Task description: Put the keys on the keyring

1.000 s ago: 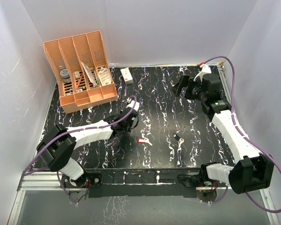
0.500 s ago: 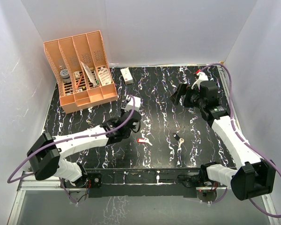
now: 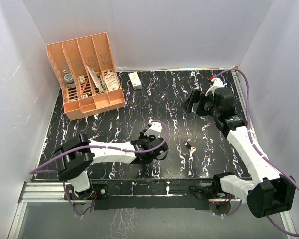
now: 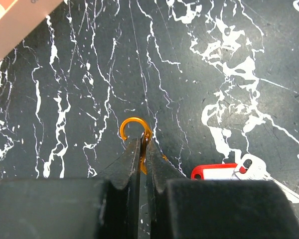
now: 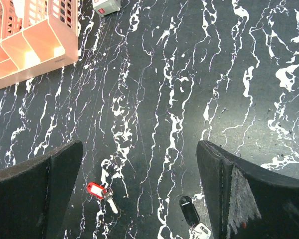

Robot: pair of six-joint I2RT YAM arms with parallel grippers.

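My left gripper is low over the front middle of the table. In the left wrist view it is shut on the orange keyring, whose open hook end sticks out past the fingertips. The red-headed key lies flat just right of those fingers; it also shows in the right wrist view. In the top view the left gripper hides both. The black-headed key lies to the right, also seen in the right wrist view. My right gripper is open and empty, high over the far right.
An orange file rack with small items stands at the far left, seen also in the right wrist view. A small white box lies at the back edge. White walls close in the black marbled table.
My left arm has swung right and toward the front, from left of centre to over the red-headed key's spot. The right gripper has shifted only slightly. The keys have not moved.
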